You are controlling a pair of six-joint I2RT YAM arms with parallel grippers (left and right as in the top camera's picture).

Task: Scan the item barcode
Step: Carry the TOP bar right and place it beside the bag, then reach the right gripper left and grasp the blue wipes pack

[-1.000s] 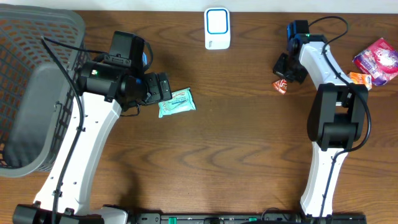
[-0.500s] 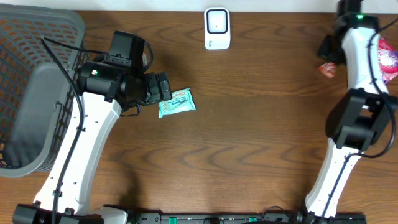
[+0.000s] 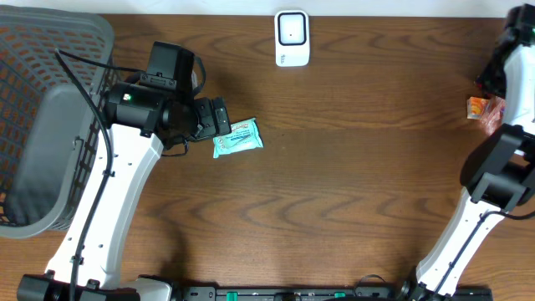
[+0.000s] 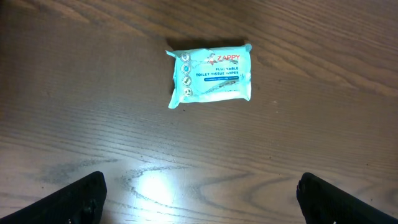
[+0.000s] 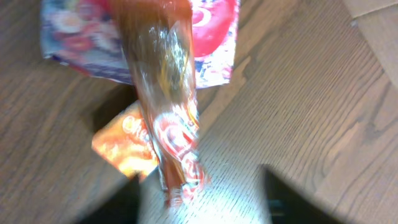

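The wooden table carries everything, with a grey basket at its left end and the white scanner at the far middle edge. My left jaws are spread wide, fingers at the lower corners of my wrist view, holding nothing. The turquoise wipes pack lies flat on the table ahead of them, touching neither finger. My right jaws, at the table's right edge, stand apart too. Below them lies a colourful pouch. A blurred red packet shows between the fingers; I cannot tell whether it touches either. A small orange packet lies beneath it.
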